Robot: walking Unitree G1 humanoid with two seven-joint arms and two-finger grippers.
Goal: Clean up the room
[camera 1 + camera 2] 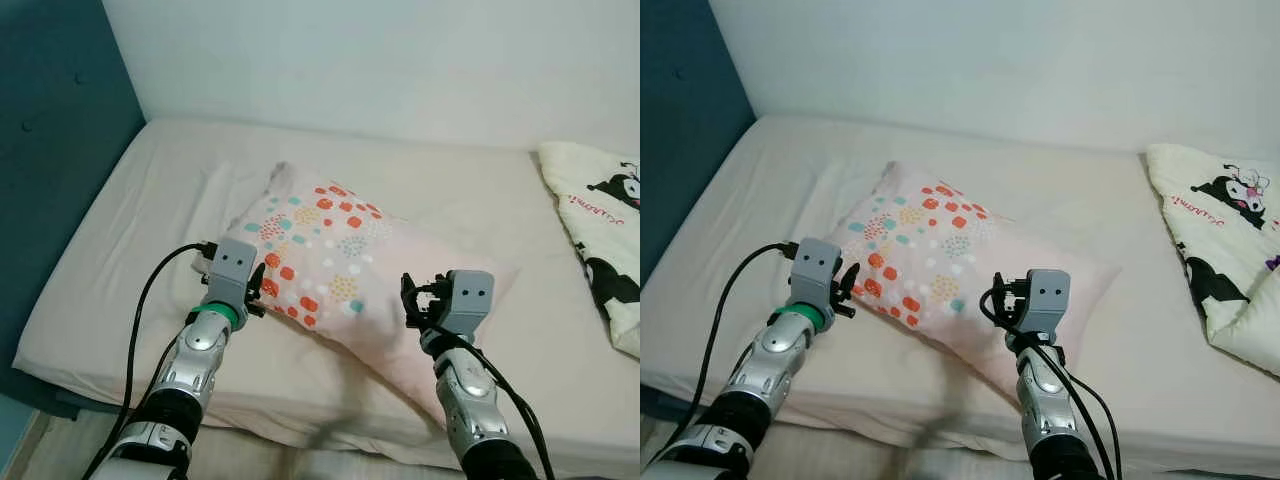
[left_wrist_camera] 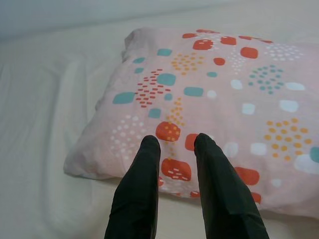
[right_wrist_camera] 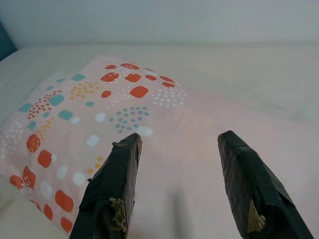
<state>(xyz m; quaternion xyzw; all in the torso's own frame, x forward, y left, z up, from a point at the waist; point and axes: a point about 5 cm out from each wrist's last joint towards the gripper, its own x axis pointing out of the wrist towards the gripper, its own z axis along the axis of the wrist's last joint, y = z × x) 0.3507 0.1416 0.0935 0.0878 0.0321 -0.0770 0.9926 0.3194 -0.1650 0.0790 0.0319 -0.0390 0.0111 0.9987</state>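
From the head camera, a soft pink pillow with orange, teal and white patches (image 1: pixel 330 262) lies slantwise in the middle of the cream-sheeted bed (image 1: pixel 150 190), its long axis running from the far left corner to the near right one, with the left tool (image 1: pixel 258 290) at its near-left edge and the right tool (image 1: pixel 410 300) over its plain near-right end. In the left wrist view, the left tool's fingers (image 2: pixel 142 184) stand slightly parted with tips over the pillow's edge, gripping nothing. In the right wrist view, the right tool's fingers (image 3: pixel 117 184) are spread wide above the pillow; closing on slack fabric alone would likely let the pillow sag or slip out.
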